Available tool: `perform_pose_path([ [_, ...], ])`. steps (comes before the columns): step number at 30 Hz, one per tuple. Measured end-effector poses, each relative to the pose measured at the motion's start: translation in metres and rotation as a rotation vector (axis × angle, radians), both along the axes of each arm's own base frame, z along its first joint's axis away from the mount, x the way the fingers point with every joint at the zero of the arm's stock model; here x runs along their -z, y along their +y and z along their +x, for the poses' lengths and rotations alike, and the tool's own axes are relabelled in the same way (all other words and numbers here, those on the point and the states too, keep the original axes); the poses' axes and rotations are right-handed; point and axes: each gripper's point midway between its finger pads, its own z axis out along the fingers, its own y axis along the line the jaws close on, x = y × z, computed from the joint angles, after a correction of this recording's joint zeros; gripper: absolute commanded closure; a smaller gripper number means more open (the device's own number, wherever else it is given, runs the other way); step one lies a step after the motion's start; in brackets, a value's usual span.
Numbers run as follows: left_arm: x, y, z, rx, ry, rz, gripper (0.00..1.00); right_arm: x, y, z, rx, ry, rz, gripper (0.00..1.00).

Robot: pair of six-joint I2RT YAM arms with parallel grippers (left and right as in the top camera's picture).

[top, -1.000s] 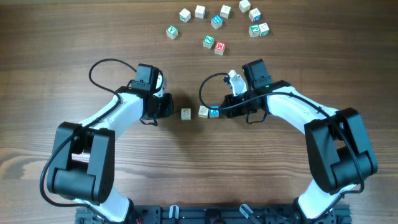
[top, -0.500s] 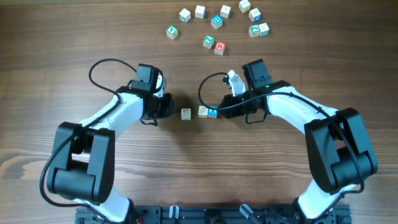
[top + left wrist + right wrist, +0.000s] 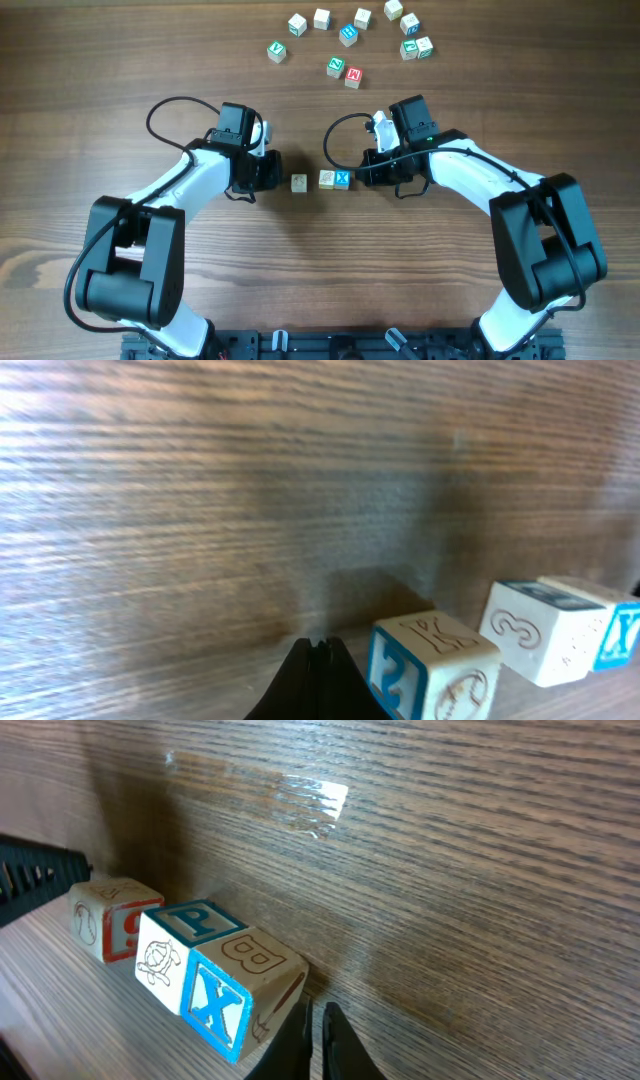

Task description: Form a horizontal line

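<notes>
Since the earlier frame the right gripper [image 3: 362,176] has backed off a little, uncovering the X cube [image 3: 343,179], and the left gripper [image 3: 272,172] has edged toward the row. The cubes themselves have not shifted.

The horizontal line [image 3: 327,180] lies on the table [image 3: 300,280] between the two grippers' tips. The X cube (blue face up) sits just ahead of the right gripper and touches the middle cube [image 3: 327,179]. The end cube [image 3: 299,183] sits just ahead of the left gripper, with a small gap between it and the middle cube.

In the left wrist view the fingers are pressed together, holding nothing. In the right wrist view the fingers are all but together, also holding nothing. Whether they touch the X cube cannot be told.

The loose cubes [image 3: 347,35] lie well beyond both grippers, at the far edge.
</notes>
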Motion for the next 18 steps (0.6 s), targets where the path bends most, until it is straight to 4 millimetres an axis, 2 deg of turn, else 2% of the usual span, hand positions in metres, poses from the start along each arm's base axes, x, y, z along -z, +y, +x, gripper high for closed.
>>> perform_pose_path([
  [5,-0.001,-0.005,-0.006,0.01,0.026,-0.031,0.93,0.0,0.0,0.0,0.006,0.004,0.0,0.9],
  [18,-0.004,-0.014,-0.013,-0.018,0.076,-0.095,0.93,0.0,-0.001,0.0,0.011,0.004,-0.003,0.89],
])
